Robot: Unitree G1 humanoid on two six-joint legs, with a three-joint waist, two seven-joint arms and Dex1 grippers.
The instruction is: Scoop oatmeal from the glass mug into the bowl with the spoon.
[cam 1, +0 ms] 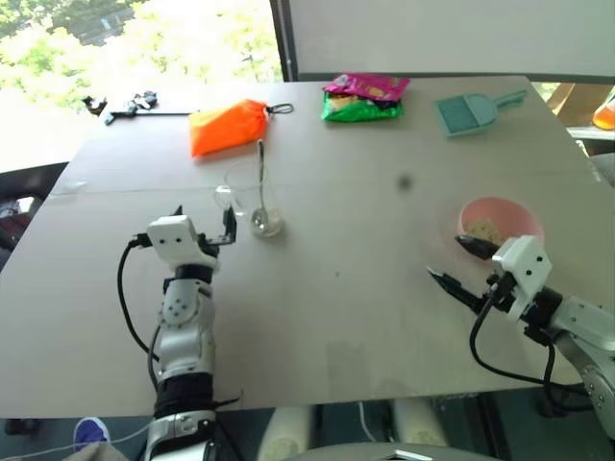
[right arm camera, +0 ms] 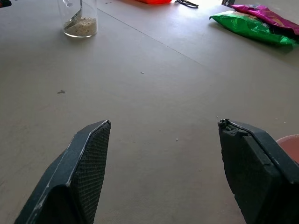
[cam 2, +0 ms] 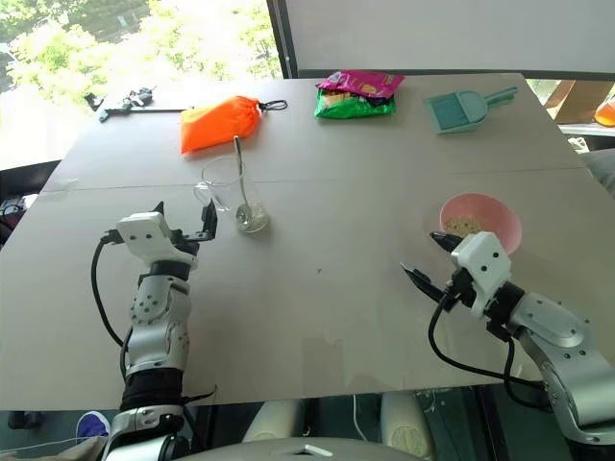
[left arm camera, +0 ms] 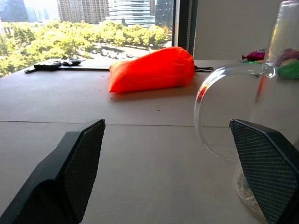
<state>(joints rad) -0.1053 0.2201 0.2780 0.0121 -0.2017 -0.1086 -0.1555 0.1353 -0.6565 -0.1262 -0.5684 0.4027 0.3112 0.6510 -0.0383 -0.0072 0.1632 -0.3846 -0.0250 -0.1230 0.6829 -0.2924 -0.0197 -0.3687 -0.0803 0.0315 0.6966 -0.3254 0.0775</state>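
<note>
The glass mug (cam 1: 249, 195) stands on the table left of centre, with a thin layer of oatmeal (right arm camera: 80, 26) at its bottom. Inside it the spoon (cam 1: 259, 182) leans upright, its handle sticking out above the rim. My left gripper (cam 1: 204, 221) is open just beside the mug on its left. The mug's handle (left arm camera: 209, 112) stands ahead between the fingers (left arm camera: 77, 163), close to one pad. The pink bowl (cam 1: 509, 216) sits at the right with some oatmeal (cam 1: 483, 230) in it. My right gripper (cam 1: 461, 266) hangs open and holds nothing, just in front of the bowl's left rim.
At the far side of the table (cam 1: 365, 317) lie an orange pouch (cam 1: 228, 127), a green and pink snack bag (cam 1: 363, 98) and a teal dustpan-like scoop (cam 1: 468, 111). A black tool (cam 1: 120, 106) rests at the far left corner.
</note>
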